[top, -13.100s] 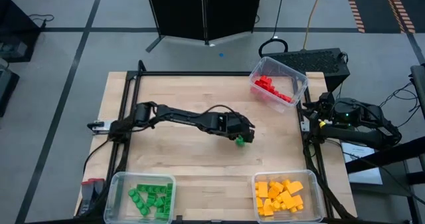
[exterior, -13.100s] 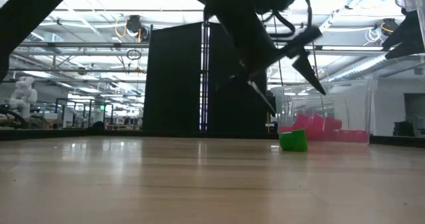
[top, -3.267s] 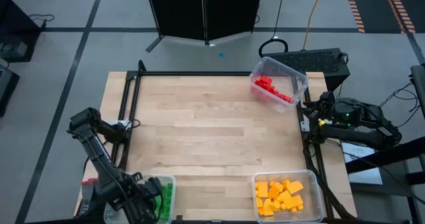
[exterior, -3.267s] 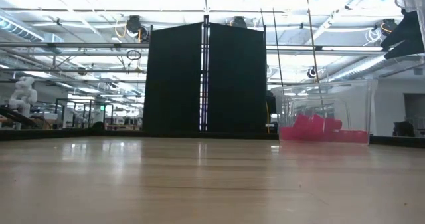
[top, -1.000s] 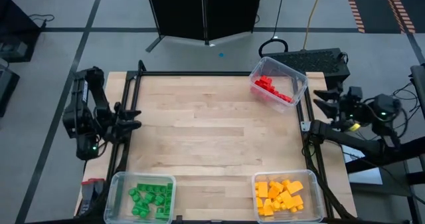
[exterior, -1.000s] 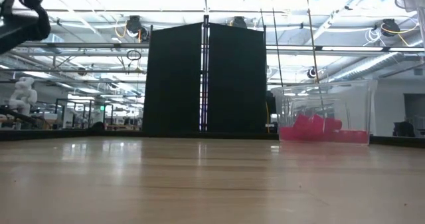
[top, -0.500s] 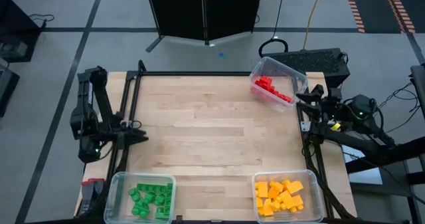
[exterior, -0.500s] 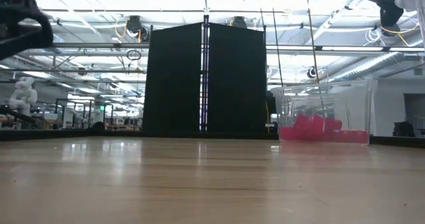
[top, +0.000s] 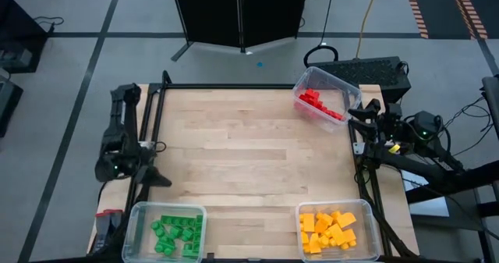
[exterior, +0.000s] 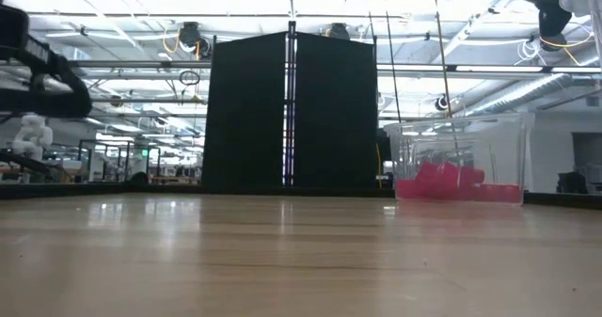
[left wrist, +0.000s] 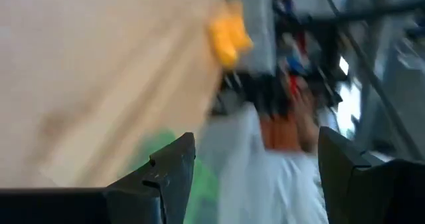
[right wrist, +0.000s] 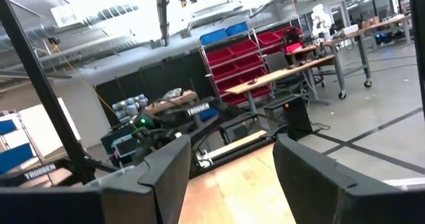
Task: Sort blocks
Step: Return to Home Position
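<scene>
Since the frame half a second ago, your left arm is dropping further down the left edge of the pale wooden desk (top: 249,161). Its left hand (top: 158,179) is now pointing toward the right of the frame, just above the lower-left clear plastic bin (top: 165,206) that holds the green studded plastic bricks (top: 175,233). Its fingers are standing partly open with nothing between them.

Your right arm is not shifting. The right hand (top: 357,116) is waiting at the right edge, also partly open and empty, just beside the upper-right clear plastic bin (top: 331,76) of red studded plastic bricks (top: 320,105). The yellow-orange studded plastic bricks (top: 327,230) are lying in the lower-right clear plastic bin (top: 337,206), and no loose brick is showing on the desk.

Sorting is looking finished, so the danger is lying in the retreat. The left hand seems to be travelling quickly near the green bin's rim and the black frame rail (top: 148,138). If it is sinking while folding, a finger could be clipping that rim, sliding or tipping the bin and spilling bricks. Likewise, the right hand could be nudging the red bin's corner if it is swinging toward the frame's centre.
</scene>
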Controlling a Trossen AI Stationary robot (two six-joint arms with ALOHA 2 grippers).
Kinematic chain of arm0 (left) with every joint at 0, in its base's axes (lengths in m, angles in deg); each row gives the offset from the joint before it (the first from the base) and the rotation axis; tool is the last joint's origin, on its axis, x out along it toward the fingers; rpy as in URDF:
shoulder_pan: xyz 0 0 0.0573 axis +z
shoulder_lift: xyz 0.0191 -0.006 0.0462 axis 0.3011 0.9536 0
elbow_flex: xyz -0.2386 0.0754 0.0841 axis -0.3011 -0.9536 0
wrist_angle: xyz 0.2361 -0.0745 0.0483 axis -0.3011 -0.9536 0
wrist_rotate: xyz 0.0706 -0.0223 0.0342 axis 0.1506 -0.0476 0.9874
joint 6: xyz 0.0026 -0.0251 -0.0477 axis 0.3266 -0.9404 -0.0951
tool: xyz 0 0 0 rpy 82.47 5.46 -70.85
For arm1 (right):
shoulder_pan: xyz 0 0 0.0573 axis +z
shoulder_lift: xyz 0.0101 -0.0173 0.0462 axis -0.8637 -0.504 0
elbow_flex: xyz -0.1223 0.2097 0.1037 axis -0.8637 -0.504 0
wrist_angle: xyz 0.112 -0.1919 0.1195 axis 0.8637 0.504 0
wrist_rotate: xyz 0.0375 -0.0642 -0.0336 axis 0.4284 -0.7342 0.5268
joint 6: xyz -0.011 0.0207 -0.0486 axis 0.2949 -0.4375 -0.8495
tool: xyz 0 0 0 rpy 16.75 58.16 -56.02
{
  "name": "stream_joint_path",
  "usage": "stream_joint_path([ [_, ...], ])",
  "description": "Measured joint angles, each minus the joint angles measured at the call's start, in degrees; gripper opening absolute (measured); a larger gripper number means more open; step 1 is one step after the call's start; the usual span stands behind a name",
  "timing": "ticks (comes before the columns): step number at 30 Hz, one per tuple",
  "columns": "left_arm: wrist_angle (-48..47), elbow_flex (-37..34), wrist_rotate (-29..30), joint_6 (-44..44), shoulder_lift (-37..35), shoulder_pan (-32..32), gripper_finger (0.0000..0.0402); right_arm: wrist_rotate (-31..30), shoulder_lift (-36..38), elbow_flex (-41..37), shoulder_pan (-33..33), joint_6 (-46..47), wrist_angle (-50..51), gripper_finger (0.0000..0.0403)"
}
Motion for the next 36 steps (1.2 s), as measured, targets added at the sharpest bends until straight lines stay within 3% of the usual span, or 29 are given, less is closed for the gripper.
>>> stream_joint_path([
  [7, 18.0, -4.1, -2.8, 23.4, -4.3, 3.7, 0.021, -0.1, 0.0, 0.0, 0.0, -0.3, -0.7, 0.0208],
  [13, 22.1, -4.0, -0.4, 37.7, -4.1, 5.6, 0.021, 0.0, 0.0, 0.0, 0.0, -1.1, -0.6, 0.0208],
  [15, 25.0, -3.9, 3.0, 40.3, -3.2, 5.7, 0.021, -0.1, 0.0, 0.0, 0.0, -1.6, -0.4, 0.0208],
  [18, 33.1, -3.9, 3.2, 68.2, -2.1, 5.7, 0.021, 0.0, 0.0, -0.6, 0.0, -1.7, -0.4, 0.0208],
  [21, 40.5, -3.9, -5.7, 84.2, -4.6, 5.7, 0.021, -0.1, 0.0, -2.3, 0.0, -0.1, -1.0, 0.0208],
  [27, 49.2, -7.5, -23.9, 98.1, -12.7, 5.7, 0.021, 0.4, 0.0, -7.3, 0.0, 1.0, -6.4, 0.0208],
  [32, 56.0, -14.8, -24.2, 100.1, -12.7, 6.5, 0.021, 5.4, 0.0, -11.1, 0.1, 2.2, -13.0, 0.0208],
  [36, 54.4, -15.2, -23.8, 101.0, -12.5, 9.0, 0.021, 6.3, 0.0, -14.1, 0.1, 2.4, -17.2, 0.0208],
])
